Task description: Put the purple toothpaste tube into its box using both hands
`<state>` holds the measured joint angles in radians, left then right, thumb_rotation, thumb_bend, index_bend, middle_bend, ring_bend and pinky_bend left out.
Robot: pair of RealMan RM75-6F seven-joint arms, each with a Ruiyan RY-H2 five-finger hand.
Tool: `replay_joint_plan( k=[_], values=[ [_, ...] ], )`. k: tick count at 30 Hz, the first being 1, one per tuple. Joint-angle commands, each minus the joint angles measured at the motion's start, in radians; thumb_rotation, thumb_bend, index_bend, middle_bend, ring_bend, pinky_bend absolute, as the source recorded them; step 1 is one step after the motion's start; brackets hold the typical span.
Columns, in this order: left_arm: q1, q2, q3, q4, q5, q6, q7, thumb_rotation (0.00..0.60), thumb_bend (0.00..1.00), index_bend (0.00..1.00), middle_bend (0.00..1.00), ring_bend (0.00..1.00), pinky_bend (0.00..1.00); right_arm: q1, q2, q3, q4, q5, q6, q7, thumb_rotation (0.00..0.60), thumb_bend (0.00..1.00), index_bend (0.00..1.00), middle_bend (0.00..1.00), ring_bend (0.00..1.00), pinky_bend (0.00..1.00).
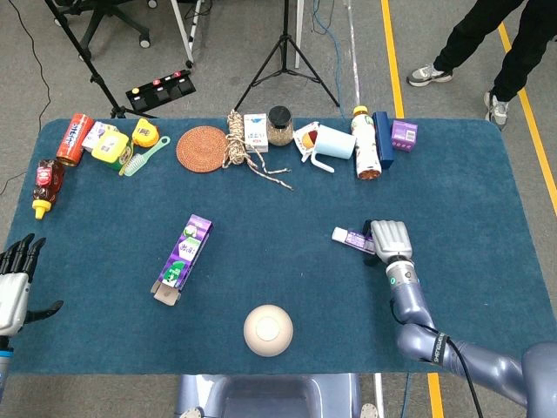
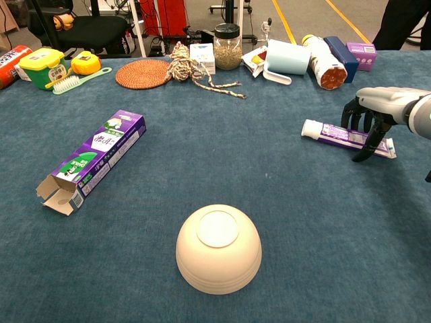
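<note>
Toothpaste tube lying flat on the blue felt-like bench, under the right hand.

Soft and purple with a white cap, the tube points its cap toward the bench middle; part of its rear half is hidden below the right hand's dark fingers, which arch down over it with the tips at or touching it, though whether they actually clasp it cannot be told. Its glossy cardboard box lies well apart to the left, end flap open. The left hand, fingers spread and holding nothing, is cut off at the bench's left edge.
</note>
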<state>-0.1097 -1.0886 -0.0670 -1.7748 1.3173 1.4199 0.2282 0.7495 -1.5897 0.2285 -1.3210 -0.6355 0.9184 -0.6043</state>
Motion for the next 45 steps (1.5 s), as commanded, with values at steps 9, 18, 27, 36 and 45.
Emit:
replay_joint_plan(
  k=[9, 18, 27, 36, 45],
  values=[
    [-0.001, 0.001, -0.001, 0.002, -0.002, -0.002, -0.003, 0.6, 0.02, 0.0, 0.0, 0.0, 0.09, 0.011, -0.024, 0.006, 0.032, 0.0, 0.007, 0.026, 0.6, 0.22, 0.45, 0.47, 0.45, 0.5],
    [-0.002, 0.002, 0.0, 0.002, 0.0, -0.002, -0.006, 0.6, 0.02, 0.0, 0.0, 0.0, 0.09, 0.016, -0.024, 0.002, 0.031, -0.011, 0.008, 0.037, 0.6, 0.34, 0.52, 0.54, 0.51, 0.57],
    [-0.005, 0.002, -0.001, 0.004, -0.003, -0.007, -0.007, 0.6, 0.02, 0.0, 0.0, 0.0, 0.09, -0.008, -0.006, -0.007, -0.01, -0.134, 0.052, 0.116, 0.6, 0.41, 0.54, 0.56, 0.54, 0.6],
    [-0.019, 0.003, 0.003, 0.023, 0.028, -0.022, -0.023, 0.6, 0.03, 0.0, 0.0, 0.0, 0.09, -0.073, 0.098, -0.031, -0.127, -0.299, 0.099, 0.244, 0.6, 0.43, 0.54, 0.57, 0.54, 0.6],
    [-0.102, 0.009, -0.003, 0.174, 0.148, -0.086, -0.103, 0.6, 0.04, 0.0, 0.0, 0.0, 0.09, -0.123, 0.22, -0.051, -0.246, -0.391, 0.13, 0.302, 0.6, 0.43, 0.55, 0.57, 0.54, 0.6]
  ],
)
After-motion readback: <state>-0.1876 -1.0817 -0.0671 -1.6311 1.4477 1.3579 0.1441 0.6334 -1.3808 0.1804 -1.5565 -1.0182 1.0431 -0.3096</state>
